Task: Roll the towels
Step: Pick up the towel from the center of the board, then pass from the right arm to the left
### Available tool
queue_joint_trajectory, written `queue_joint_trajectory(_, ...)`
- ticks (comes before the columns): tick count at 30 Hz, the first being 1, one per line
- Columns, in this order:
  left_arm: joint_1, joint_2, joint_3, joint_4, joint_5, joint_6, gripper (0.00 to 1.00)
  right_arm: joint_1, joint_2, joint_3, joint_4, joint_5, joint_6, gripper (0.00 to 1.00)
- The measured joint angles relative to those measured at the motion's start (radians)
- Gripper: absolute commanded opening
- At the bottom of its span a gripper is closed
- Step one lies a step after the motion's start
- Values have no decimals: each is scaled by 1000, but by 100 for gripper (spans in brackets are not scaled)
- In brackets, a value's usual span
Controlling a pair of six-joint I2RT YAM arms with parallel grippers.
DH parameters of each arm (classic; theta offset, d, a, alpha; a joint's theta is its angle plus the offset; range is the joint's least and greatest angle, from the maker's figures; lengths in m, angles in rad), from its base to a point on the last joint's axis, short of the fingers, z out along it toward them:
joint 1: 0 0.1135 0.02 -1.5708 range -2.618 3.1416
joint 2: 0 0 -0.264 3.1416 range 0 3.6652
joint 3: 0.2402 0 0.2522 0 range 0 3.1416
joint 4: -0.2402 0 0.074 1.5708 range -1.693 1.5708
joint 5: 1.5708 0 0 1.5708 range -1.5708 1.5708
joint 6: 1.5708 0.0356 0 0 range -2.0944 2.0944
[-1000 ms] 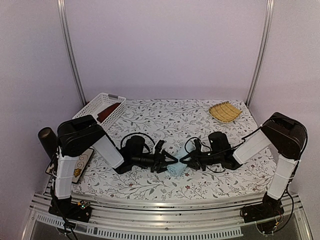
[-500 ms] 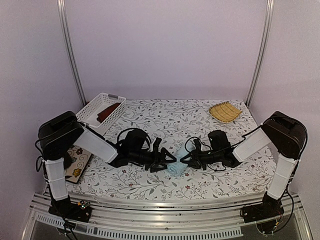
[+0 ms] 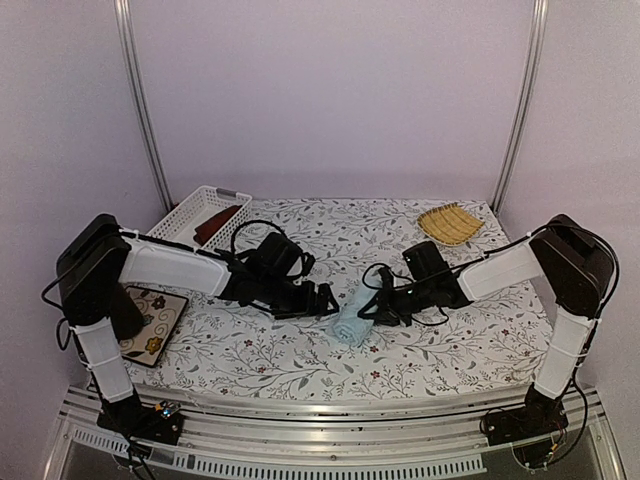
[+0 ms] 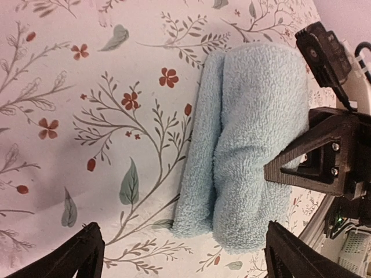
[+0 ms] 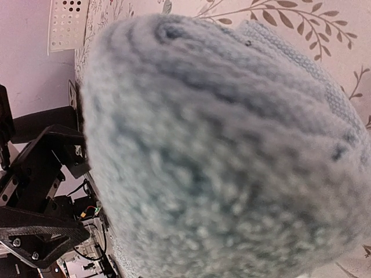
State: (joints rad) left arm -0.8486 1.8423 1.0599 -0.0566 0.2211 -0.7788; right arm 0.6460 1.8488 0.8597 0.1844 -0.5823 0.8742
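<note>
Floral tablecloth (image 3: 330,235), pale booth walls. Left gripper (image 3: 322,298) now stands wide open and empty; over the last second it has let go and backed just off the light blue towel (image 3: 350,318). Right gripper (image 3: 372,310) stays nearly closed, pinching the roll's right side. The towel lies rolled at table centre between both grippers. I judge the roll holds unaided. Rust-red towel (image 3: 215,222) sits in the white basket (image 3: 185,218), far left; probably next.

White left arm (image 3: 170,268) reaching low toward centre, black left end effector (image 3: 320,298) spread wide, right arm (image 3: 497,272) mirrored, right end effector (image 3: 368,311) pinched on the pale blue rolled terry towel (image 3: 350,322)
</note>
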Motion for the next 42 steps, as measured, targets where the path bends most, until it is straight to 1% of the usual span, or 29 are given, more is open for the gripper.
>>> queue_joint_trajectory(2, 8, 0, 39, -72, -46, 56, 97, -2, 0, 12, -33, -1, -26, 7)
queue_joint_trajectory(4, 18, -1, 61, -104, -65, 103, 97, -3, 0, 23, -58, -3, -48, 7)
queue_joint_trajectory(8, 37, -37, 19, -95, -77, 148, 97, -10, 11, 55, -110, -23, -109, 8)
queue_joint_trajectory(12, 50, -43, -1, -73, -39, 164, 97, -28, 30, 65, -124, -61, -162, 9)
queue_joint_trajectory(18, 69, 54, -11, 56, 113, 137, 97, -47, 63, 97, -148, -113, -226, 10)
queue_joint_trajectory(25, 106, 158, 0, 270, 291, 82, 97, -57, 84, 131, -180, -147, -266, 11)
queue_joint_trajectory(32, 128, 233, -1, 446, 431, 14, 97, -78, 100, 138, -186, -195, -296, 11)
queue_joint_trajectory(36, 127, 280, 13, 526, 490, -14, 95, -86, 114, 155, -194, -220, -315, 11)
queue_joint_trajectory(37, 126, 290, 21, 534, 498, -18, 94, -87, 117, 161, -198, -224, -318, 12)
queue_joint_trajectory(41, 122, 319, 51, 540, 509, -31, 82, -89, 122, 176, -210, -236, -329, 12)
queue_joint_trajectory(42, 122, 325, 56, 539, 510, -33, 80, -89, 122, 179, -212, -238, -332, 12)
